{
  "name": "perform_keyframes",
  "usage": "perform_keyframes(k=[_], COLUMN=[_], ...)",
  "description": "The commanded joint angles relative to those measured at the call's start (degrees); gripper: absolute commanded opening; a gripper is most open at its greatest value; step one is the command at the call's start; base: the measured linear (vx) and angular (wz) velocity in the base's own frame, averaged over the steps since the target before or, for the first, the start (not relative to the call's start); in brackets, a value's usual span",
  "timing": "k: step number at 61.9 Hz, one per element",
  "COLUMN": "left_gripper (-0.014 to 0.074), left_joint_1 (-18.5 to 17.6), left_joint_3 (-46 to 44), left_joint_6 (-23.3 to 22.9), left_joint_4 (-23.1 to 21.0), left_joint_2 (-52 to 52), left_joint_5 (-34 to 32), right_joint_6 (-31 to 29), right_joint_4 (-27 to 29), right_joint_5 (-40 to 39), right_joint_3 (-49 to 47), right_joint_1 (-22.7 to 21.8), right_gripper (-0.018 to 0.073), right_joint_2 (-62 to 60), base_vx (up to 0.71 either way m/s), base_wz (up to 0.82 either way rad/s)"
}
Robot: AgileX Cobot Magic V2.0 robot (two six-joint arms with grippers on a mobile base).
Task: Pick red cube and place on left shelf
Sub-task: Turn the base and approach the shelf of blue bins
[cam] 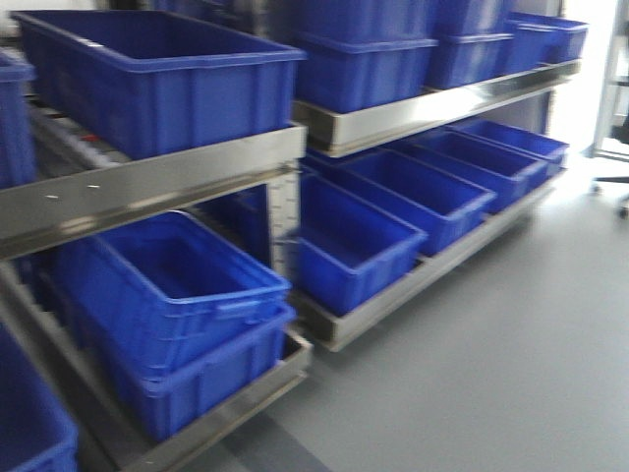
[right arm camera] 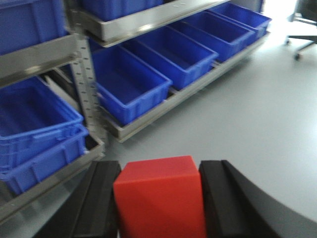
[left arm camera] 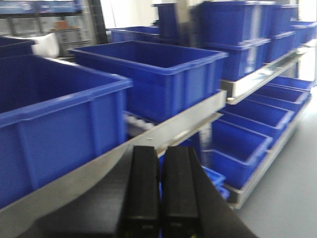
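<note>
The red cube [right arm camera: 161,198] fills the bottom of the right wrist view, clamped between the two black fingers of my right gripper [right arm camera: 161,166], which is shut on it above the grey floor. The left shelf [cam: 147,187] is a steel rack with a brushed front rail, holding large blue crates; its rail [left arm camera: 163,129] runs just beyond my left gripper [left arm camera: 161,151], which is shut with nothing between its fingers. In the right wrist view the left shelf [right arm camera: 29,62] stands to the left of the cube. Neither gripper shows in the front view.
Blue crates [cam: 157,79] sit on the upper level and stacked crates [cam: 177,305] on the lower one. A second rack [cam: 432,108] with more crates stands to the right. Grey floor [cam: 511,334] lies in front. An office chair [right arm camera: 302,29] is far right.
</note>
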Motion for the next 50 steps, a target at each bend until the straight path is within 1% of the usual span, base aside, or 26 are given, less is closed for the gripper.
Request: perform_keyframes(k=[1, 30, 50], left_gripper=[0.0106, 0.0106, 0.0106], left_joint_1=[-0.5, -0.5, -0.5], left_joint_3=[1.3, 1.3, 1.3], left_joint_6=[0.1, 0.1, 0.1], left_joint_4=[-0.1, -0.1, -0.1], left_joint_2=[0.5, 0.5, 0.5], left_joint_5=[-4.8, -4.8, -4.8], right_joint_6=[0.0, 0.0, 0.0], right_joint_4=[-0.8, -0.8, -0.8], right_joint_5=[-4.9, -4.9, -4.9], right_joint_3=[-1.7, -1.7, -1.7], right_joint_1=[-0.3, -0.3, -0.3], right_gripper=[0.0057, 0.0057, 0.0057], right_joint_2=[0.2, 0.2, 0.2], base_vx=[0.41, 0.37, 0.29], base_wz=[0.72, 0.72, 0.57])
